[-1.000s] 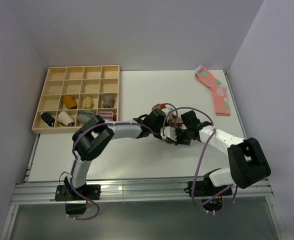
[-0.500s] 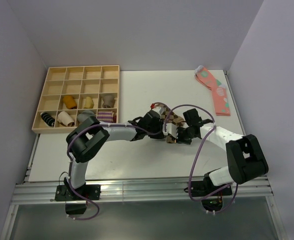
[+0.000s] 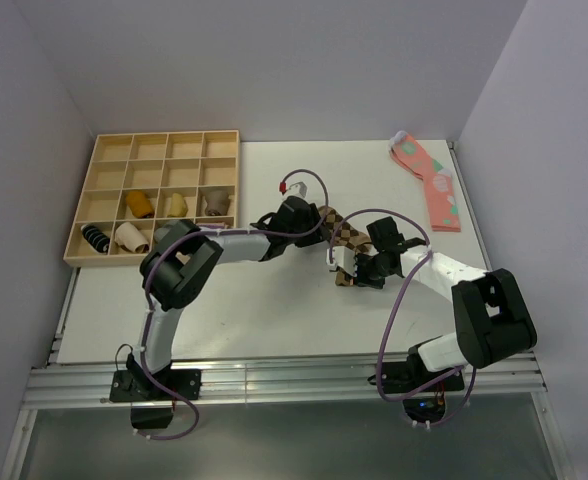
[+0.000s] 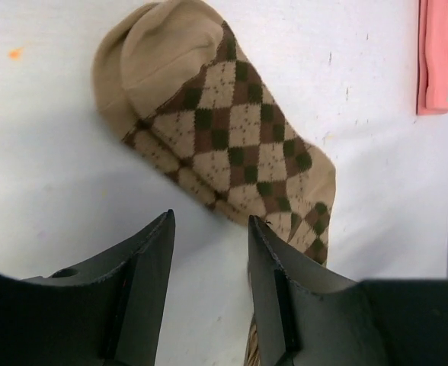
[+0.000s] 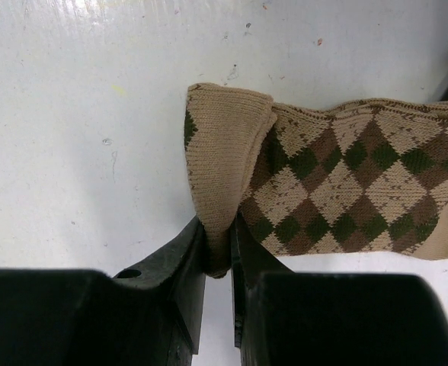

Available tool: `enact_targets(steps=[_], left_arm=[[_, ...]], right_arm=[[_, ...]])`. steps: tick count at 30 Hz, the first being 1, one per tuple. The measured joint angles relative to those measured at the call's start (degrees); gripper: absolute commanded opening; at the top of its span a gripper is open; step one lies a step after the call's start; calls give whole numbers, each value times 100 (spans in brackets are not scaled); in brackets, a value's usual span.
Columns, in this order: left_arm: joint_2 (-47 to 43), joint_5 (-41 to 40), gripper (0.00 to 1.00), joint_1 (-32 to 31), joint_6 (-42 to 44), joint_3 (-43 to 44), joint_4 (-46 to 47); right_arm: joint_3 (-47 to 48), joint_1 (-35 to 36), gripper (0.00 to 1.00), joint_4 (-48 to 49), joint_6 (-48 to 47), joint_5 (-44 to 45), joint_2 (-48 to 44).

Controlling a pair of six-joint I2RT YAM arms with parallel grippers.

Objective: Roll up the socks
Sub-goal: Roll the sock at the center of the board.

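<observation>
The left tool point(image 4: 209, 229) has released and backed off, jaws apart and empty; the right tool point(image 5: 218, 245) pinches the soft, light tan-brown argyle fabric socks point(image 4: 239, 145) by their folded edge, probably the surest hold.

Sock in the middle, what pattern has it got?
The sock is tan with dark brown diamond checks; the left wrist view shows it best.

A tan-brown knitted sock with dark brown argyle diamonds point(image 4: 239, 145) lies flat on the white table surface point(image 4: 49, 175), slanting from its plain tan rounded end at upper left down to lower right. The left gripper point(image 4: 210, 221) reaches in from below, its two dark fingers point(image 4: 144, 282) parted with bare table between them. The sock's lower end runs behind the right-hand finger. A strip of pink fabric point(image 4: 437, 53) shows at the upper right edge, well apart from the sock.
</observation>
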Motion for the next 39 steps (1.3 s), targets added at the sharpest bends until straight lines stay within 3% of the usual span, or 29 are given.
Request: enact_targets(steps=[5,28,39], left_arm=[[496,109,49,0,-358,426,13],[815,136,49,-247,-1613,1001,-476],[1023,555,46,-251,-2179,949,55]], right_arm=[[2,-2,6,-2,0,7,0],[57,-72,5,-166,-2,76,-11],[74,-72,4,-219,0,120,-15]])
